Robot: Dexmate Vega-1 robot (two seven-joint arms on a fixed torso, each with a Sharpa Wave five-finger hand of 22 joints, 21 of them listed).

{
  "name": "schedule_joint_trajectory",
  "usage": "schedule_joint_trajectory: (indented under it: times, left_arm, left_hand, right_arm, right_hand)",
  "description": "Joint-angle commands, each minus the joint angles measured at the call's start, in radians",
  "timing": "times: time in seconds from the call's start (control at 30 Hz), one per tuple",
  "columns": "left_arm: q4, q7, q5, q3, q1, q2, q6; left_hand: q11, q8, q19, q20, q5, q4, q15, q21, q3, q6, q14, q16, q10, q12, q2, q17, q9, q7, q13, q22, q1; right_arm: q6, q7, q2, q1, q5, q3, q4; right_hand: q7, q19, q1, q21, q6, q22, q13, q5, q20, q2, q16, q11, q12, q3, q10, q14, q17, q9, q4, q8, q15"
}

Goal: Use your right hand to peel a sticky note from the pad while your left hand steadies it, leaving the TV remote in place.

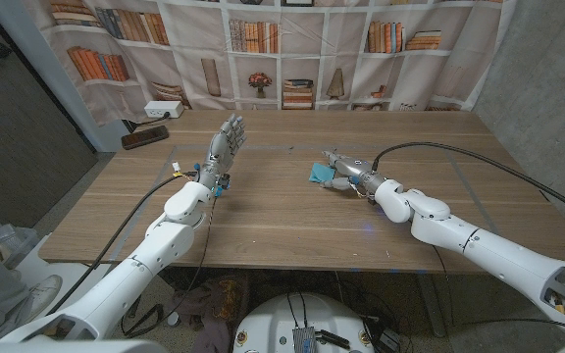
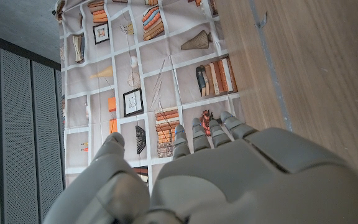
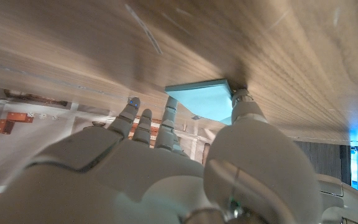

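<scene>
A blue sticky note pad point(image 1: 318, 175) lies on the wooden table point(image 1: 282, 221) just right of the middle. My right hand point(image 1: 347, 172) is low at the pad's right side, fingers stretched toward it. In the right wrist view the thumb tip point(image 3: 243, 99) touches a corner of the pad point(image 3: 201, 99), holding it against the index finger, while the other fingers point(image 3: 146, 121) reach past it. My left hand point(image 1: 225, 147) is raised over the table well left of the pad, fingers apart and pointing away, holding nothing; its palm point(image 2: 241, 177) faces the wrist camera. The dark TV remote point(image 1: 145, 136) lies at the far left.
A white box point(image 1: 157, 110) sits at the table's back left corner beyond the remote. A bookshelf-print curtain point(image 1: 292, 49) hangs behind the table. A black cable point(image 1: 439, 147) arcs over the table from my right wrist.
</scene>
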Motion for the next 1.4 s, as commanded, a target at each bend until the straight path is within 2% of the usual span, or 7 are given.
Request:
schedule_joint_trajectory:
  times: [0.03,0.77,0.87,1.1,1.17,1.27,1.4]
  left_arm:
    - [-0.005,0.002,-0.004,-0.002,0.007,-0.001,-0.003]
    - [0.018,-0.037,-0.011,0.010,-0.022,-0.009,-0.008]
    - [0.063,-0.081,-0.057,-0.002,-0.027,-0.061,-0.082]
    - [0.046,-0.092,-0.038,0.002,-0.040,-0.054,-0.096]
    - [0.055,-0.112,-0.032,0.006,-0.050,-0.051,-0.110]
    - [0.057,-0.131,-0.014,0.010,-0.063,-0.039,-0.120]
    - [0.013,-0.051,0.072,0.016,-0.067,-0.009,-0.084]
  left_hand:
    - [0.005,-0.005,0.003,0.004,-0.001,0.001,-0.015,0.000,-0.006,0.004,0.002,0.002,0.008,0.002,0.004,0.001,0.005,0.002,0.005,0.000,0.005]
    - [0.006,-0.002,0.001,0.008,-0.001,0.002,-0.011,-0.001,-0.008,0.011,-0.001,0.001,0.007,0.001,0.005,0.001,0.005,0.002,0.005,0.000,0.005]
    - [-0.005,0.033,0.001,0.012,-0.001,0.000,-0.013,0.000,-0.012,0.120,0.006,0.004,0.026,0.008,0.009,0.001,0.005,0.022,0.006,0.000,0.006]
    - [-0.009,0.049,0.003,0.012,-0.001,-0.006,-0.020,0.000,-0.010,0.188,0.006,0.002,0.028,0.007,0.013,0.000,0.003,-0.008,0.005,0.000,0.016]
    - [-0.012,0.051,0.002,0.013,0.000,-0.025,-0.019,-0.001,0.017,0.211,-0.004,-0.002,0.019,0.003,0.047,-0.002,0.002,-0.023,0.005,-0.001,0.059]
    - [-0.017,0.046,-0.013,0.021,0.012,-0.100,-0.019,-0.004,0.100,0.243,-0.021,-0.005,0.001,-0.004,0.127,-0.005,-0.001,-0.024,0.004,-0.002,0.188]
    - [-0.021,0.068,-0.022,0.026,0.044,-0.177,-0.019,-0.003,0.172,0.355,-0.032,-0.004,-0.012,-0.005,0.153,-0.005,-0.001,-0.040,0.003,-0.002,0.296]
  right_arm:
    - [0.007,-0.051,-0.004,-0.022,0.005,0.017,-0.011]
    - [0.021,-0.063,-0.040,-0.034,0.069,0.108,-0.113]
    - [0.025,-0.067,-0.046,-0.029,0.064,0.117,-0.119]
    - [0.032,-0.053,-0.053,-0.012,0.059,0.127,-0.116]
    - [0.038,-0.050,-0.056,-0.009,0.056,0.127,-0.117]
    - [0.048,-0.042,-0.064,-0.005,0.053,0.130,-0.122]
    - [0.058,-0.027,-0.074,0.003,0.042,0.132,-0.126]
  right_hand:
    - [-0.004,0.014,0.027,-0.002,-0.170,0.003,0.015,0.005,0.000,-0.001,0.000,-0.009,0.016,0.011,0.024,0.021,-0.001,0.003,0.002,0.005,-0.004]
    - [-0.004,0.031,0.032,-0.002,-0.142,0.003,0.028,0.001,0.002,-0.008,-0.001,-0.029,0.043,0.010,0.055,0.049,0.001,0.003,0.015,0.011,-0.013]
    - [-0.004,0.030,0.032,-0.003,-0.141,0.003,0.028,0.001,0.004,-0.008,-0.003,-0.029,0.043,0.010,0.053,0.047,0.001,0.003,0.016,0.011,-0.013]
    - [-0.005,0.029,0.031,-0.004,-0.130,0.003,0.030,0.001,0.006,-0.008,-0.004,-0.027,0.044,0.010,0.051,0.048,0.001,0.003,0.018,0.014,-0.012]
    - [-0.004,0.029,0.031,-0.005,-0.126,0.003,0.031,0.002,0.006,-0.008,-0.004,-0.029,0.044,0.010,0.050,0.048,0.001,0.003,0.018,0.015,-0.012]
    - [-0.004,0.029,0.031,-0.005,-0.122,0.003,0.031,0.002,0.008,-0.007,-0.004,-0.030,0.045,0.010,0.050,0.048,0.001,0.002,0.019,0.016,-0.011]
    - [-0.003,0.029,0.032,-0.005,-0.119,0.003,0.032,0.003,0.009,-0.007,-0.005,-0.029,0.046,0.011,0.051,0.049,0.001,0.002,0.018,0.016,-0.011]
